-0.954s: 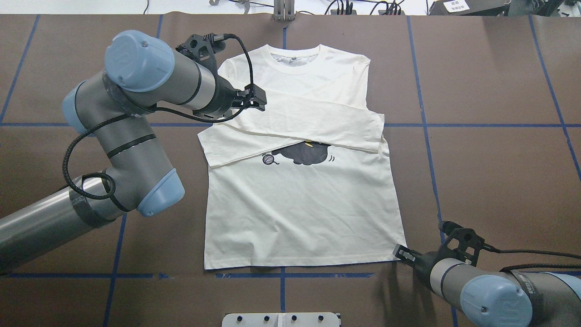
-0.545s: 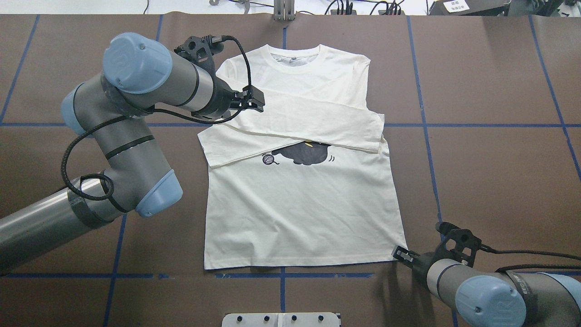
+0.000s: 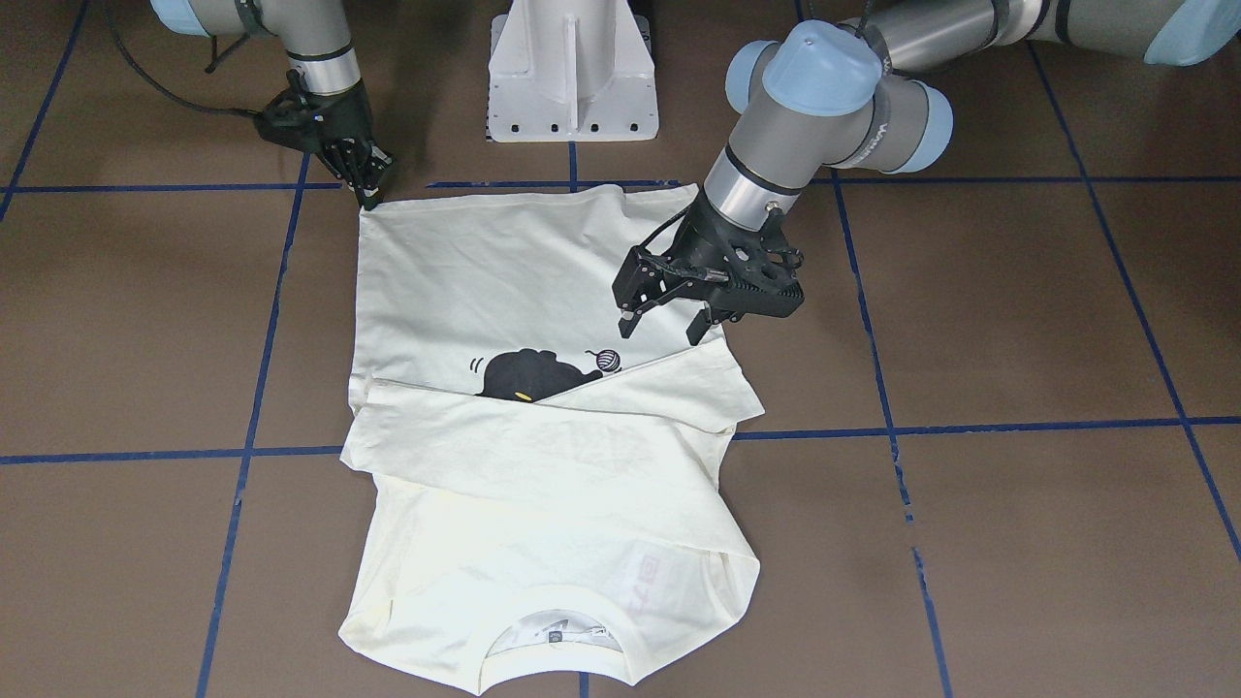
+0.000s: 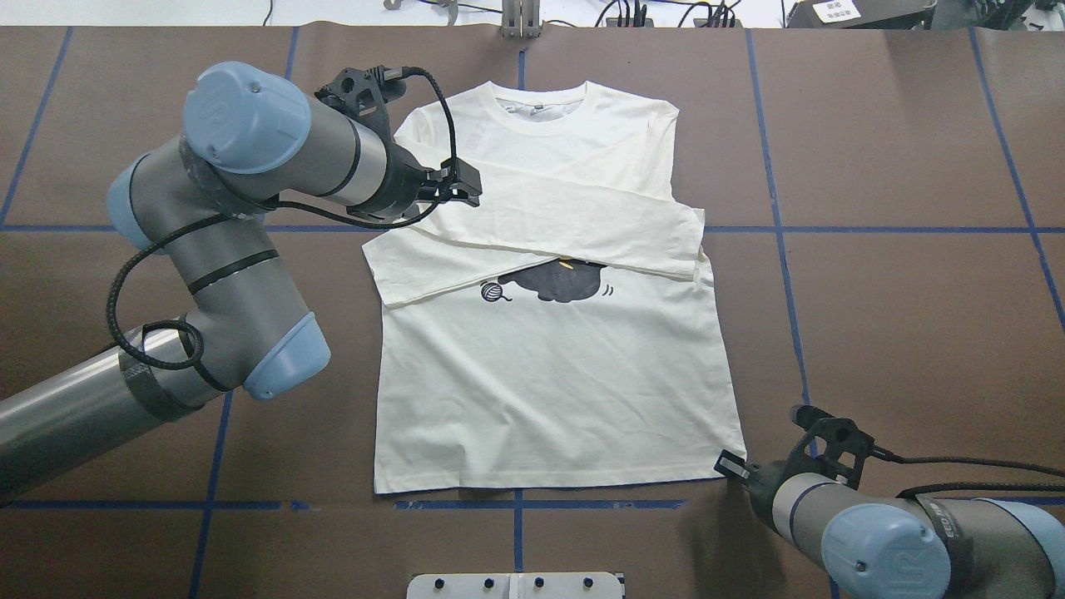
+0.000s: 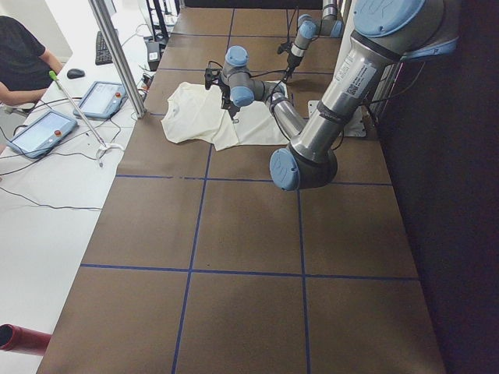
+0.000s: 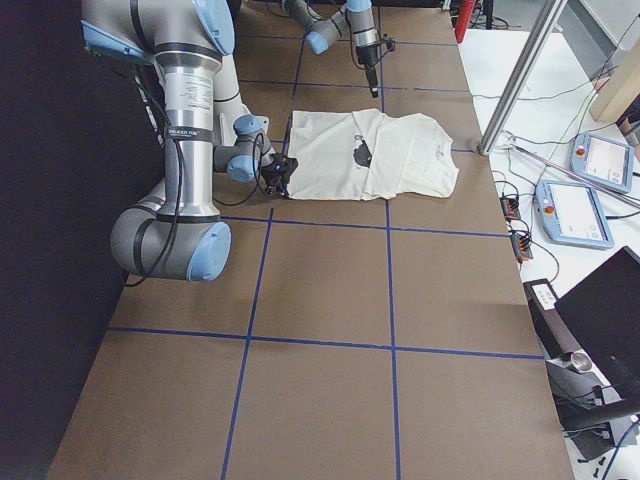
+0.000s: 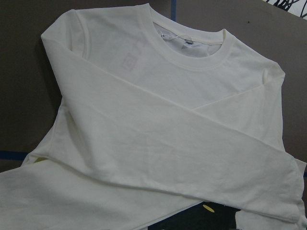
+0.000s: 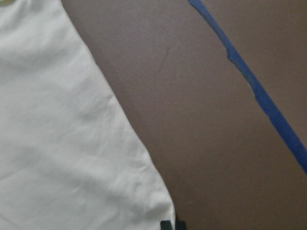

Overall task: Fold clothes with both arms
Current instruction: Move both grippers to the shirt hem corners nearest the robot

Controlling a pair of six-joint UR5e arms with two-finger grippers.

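left gripper (image 3: pixel 662 328) hangs open and empty over the shirt (image 3: pixel 504 281). right gripper (image 3: pixel 371 189) sits at the hem corner; can't tell if it's closed. pulling 1 corner alone could skew the fold.

The T-shirt (image 4: pixel 549 391) is soft, matt cream cloth, faintly creased, with a ribbed knit collar (image 7: pixel 192 60) and a flat black print (image 3: pixel 528 373). The bench (image 4: pixel 899 316) wears a dull brown, slightly grainy sheet, crossed by smooth blue tape (image 8: pixel 268 108). The left arm (image 4: pixel 233 274) and right arm (image 4: pixel 803 503) are satin silver-grey metal with smooth, faintly shiny pale blue plastic caps (image 4: pixel 241 108), braided black cables (image 4: pixel 111 308) and matt black fingers (image 3: pixel 627 320).
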